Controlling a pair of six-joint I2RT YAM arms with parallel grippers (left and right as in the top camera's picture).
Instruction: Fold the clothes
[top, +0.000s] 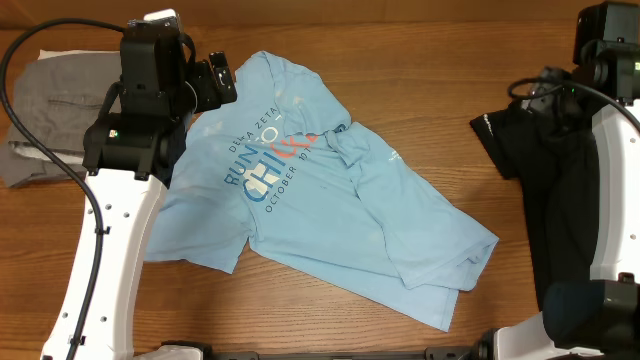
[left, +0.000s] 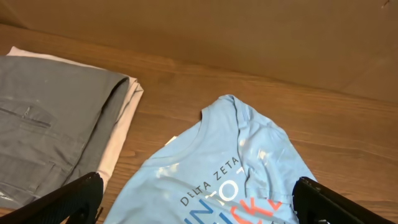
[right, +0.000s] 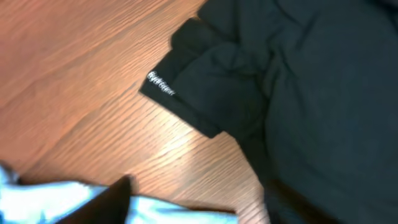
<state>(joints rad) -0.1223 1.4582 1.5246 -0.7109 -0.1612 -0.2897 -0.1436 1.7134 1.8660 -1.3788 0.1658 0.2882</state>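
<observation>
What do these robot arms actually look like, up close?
The left arm and right arm have smooth white shells on their long segments and boxy black joint housings. Thin black cables loop off them. The left arm's fingers are black.

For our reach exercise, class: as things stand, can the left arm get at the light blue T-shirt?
Probably yes: the left gripper hangs open right over the T-shirt, near its collar, with nothing between them.

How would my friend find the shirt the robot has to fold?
Look at the middle of the wooden table. A crumpled T-shirt lies there, between folded grey trousers and a black garment. It alone is light blue, with chest lettering.
</observation>
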